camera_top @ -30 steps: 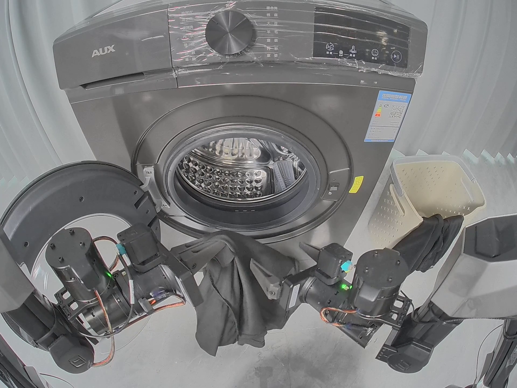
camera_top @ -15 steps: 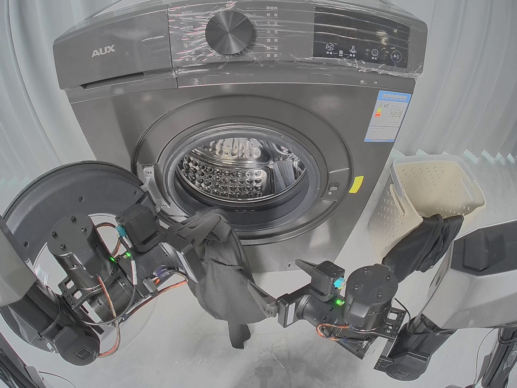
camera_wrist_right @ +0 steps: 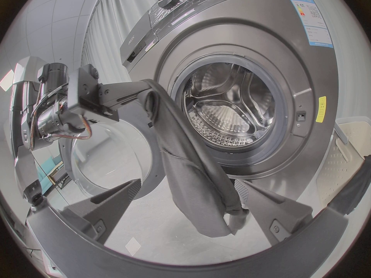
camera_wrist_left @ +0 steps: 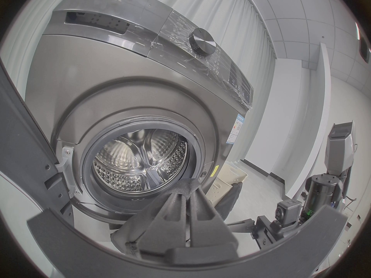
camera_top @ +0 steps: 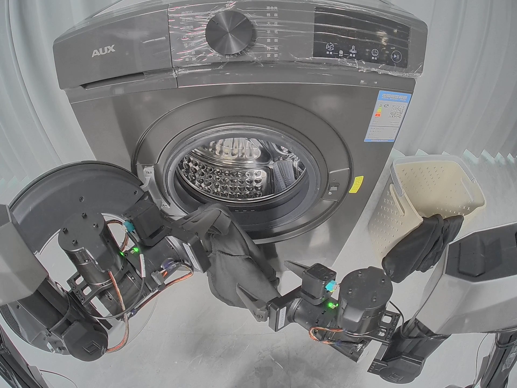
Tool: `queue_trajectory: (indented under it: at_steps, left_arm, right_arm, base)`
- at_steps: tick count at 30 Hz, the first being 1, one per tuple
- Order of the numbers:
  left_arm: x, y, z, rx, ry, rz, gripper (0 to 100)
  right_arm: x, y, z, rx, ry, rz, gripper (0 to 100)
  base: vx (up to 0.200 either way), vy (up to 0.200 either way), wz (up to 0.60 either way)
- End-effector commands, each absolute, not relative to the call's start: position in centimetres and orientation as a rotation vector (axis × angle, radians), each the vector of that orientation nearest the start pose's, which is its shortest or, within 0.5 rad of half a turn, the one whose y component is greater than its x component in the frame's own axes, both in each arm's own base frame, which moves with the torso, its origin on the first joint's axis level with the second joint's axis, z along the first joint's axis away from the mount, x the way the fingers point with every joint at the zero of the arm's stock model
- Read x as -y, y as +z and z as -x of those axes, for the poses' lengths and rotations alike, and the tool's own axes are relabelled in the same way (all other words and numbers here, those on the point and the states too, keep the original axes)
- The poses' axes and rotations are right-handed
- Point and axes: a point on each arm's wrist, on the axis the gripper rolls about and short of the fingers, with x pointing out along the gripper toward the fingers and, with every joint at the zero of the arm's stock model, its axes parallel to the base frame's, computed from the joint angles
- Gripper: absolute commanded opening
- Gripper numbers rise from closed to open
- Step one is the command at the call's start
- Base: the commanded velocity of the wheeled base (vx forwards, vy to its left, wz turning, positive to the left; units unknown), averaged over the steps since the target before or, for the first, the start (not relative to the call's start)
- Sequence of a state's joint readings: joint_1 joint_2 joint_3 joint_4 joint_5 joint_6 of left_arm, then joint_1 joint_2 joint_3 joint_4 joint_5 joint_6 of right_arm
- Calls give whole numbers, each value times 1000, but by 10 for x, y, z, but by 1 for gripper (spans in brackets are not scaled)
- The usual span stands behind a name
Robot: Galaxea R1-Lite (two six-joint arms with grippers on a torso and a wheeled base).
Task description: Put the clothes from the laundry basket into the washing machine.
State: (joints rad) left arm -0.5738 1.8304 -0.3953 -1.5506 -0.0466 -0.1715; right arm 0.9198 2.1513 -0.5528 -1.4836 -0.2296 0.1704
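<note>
A dark grey garment (camera_top: 237,268) hangs from my left gripper (camera_top: 202,227), which is shut on its upper edge just in front of the lower rim of the washing machine's open drum (camera_top: 242,173). In the left wrist view the cloth (camera_wrist_left: 154,213) drapes over the shut fingers (camera_wrist_left: 205,217). My right gripper (camera_top: 264,282) stands open below and to the right, and the garment's (camera_wrist_right: 193,166) lower end hangs between its spread fingers (camera_wrist_right: 266,207), brushing one. A second dark garment (camera_top: 423,243) lies over the front rim of the cream laundry basket (camera_top: 431,189).
The round machine door (camera_top: 70,189) is swung open to the left, behind my left arm. The basket stands beside the machine's right side. Bare grey floor (camera_top: 215,346) lies in front.
My left gripper has moved the garment slightly toward the drum opening. My right gripper has stayed open and moved only a little.
</note>
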Motion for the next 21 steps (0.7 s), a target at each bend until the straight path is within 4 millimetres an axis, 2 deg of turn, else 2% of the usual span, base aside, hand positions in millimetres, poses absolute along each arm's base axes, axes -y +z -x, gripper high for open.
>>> queue_trajectory:
  at_steps: [1, 6, 10, 12, 21]
  left_arm:
    - [153, 135, -235, 49, -621, 194, 0]
    - [153, 136, -235, 50, -621, 196, 0]
    - [153, 136, -235, 49, -623, 205, 0]
    - [153, 136, -235, 48, -623, 207, 0]
    - [153, 136, -234, 47, -623, 207, 0]
  right_arm:
    - [-270, 59, -206, -161, 695, -97, 100]
    - [-277, 48, -205, -181, 708, -83, 100]
    - [-288, 50, -221, -136, 696, -113, 100]
    - [-294, 54, -236, -97, 679, -137, 100]
    - [-302, 62, -258, -32, 684, -158, 100]
  base:
    - [0, 0, 0]
    - [0, 0, 0]
    - [0, 0, 0]
    - [0, 0, 0]
    - [0, 0, 0]
